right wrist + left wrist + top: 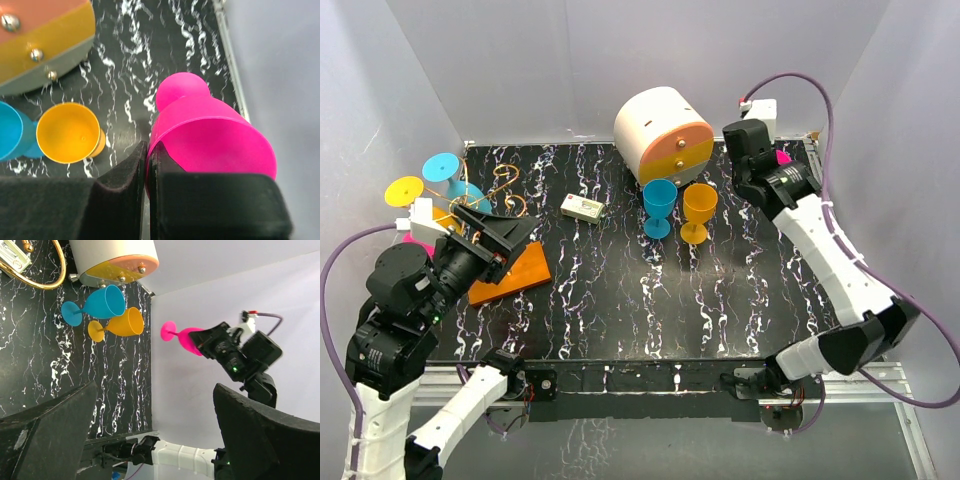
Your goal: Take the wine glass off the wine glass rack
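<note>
My right gripper (148, 150) is pinching the rim of the pink wine glass (210, 135), with the foot pointing away from the fingers. It hangs at the far right edge of the table (640, 300), well apart from the wine glass rack (510, 272) on the left, so I judge that glass to be off. My left gripper (512, 228) is spread wide and holds nothing. It sits just beside the rack's post, which makes it much the nearer arm. It faces right across the table, while the hung glasses lie to its left and farther back, their stems slanting outward. On the hooks I count one hung blue glass, one yellow glass and one pink glass. By the round drawer cabinet (662, 133) stand one upright blue glass (660, 200) and one orange glass (700, 205). With the held pink one that makes six glasses, plus one small box (582, 207).
</note>
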You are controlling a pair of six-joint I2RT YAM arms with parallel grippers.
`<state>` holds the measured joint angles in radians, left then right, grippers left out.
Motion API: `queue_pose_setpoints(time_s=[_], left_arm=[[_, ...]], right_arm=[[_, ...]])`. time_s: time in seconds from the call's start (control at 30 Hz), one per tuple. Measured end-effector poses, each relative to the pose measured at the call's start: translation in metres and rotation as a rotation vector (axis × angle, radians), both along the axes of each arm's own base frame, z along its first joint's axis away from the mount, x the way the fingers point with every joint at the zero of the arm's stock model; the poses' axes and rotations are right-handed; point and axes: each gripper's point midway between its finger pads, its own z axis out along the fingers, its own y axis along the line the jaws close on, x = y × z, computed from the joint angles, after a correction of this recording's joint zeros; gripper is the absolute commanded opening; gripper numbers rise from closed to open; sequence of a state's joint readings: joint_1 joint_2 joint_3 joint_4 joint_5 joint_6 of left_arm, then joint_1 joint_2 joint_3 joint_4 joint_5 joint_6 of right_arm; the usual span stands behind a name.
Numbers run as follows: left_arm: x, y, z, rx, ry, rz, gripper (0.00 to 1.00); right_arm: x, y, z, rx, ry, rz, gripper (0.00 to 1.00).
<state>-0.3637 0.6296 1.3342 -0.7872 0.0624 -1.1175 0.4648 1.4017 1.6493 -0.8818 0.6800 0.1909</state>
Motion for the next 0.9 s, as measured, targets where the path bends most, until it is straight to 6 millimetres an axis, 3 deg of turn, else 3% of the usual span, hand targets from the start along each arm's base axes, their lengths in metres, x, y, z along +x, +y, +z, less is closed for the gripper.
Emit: queue_pose_setpoints(time_s=[0.23,0.53,0.9], left_arm=[[-0.003,0.002,0.005,0.008,-0.016,0.002,0.99],[-0.005,0.007,0.005,0.036,-0.016,0.016,0.99],[-0.004,0.008,0.002,0.05,-0.01,0.019,0.99]], right_arm=[[0.0,0.008,-0.056,0.08,0.193,0.036,0.0],[0.001,0.015,-0.088,0.216,0.305,0.055,0.0],[0.005,0.02,-0.151,0.276,0.488,0.054,0.0]])
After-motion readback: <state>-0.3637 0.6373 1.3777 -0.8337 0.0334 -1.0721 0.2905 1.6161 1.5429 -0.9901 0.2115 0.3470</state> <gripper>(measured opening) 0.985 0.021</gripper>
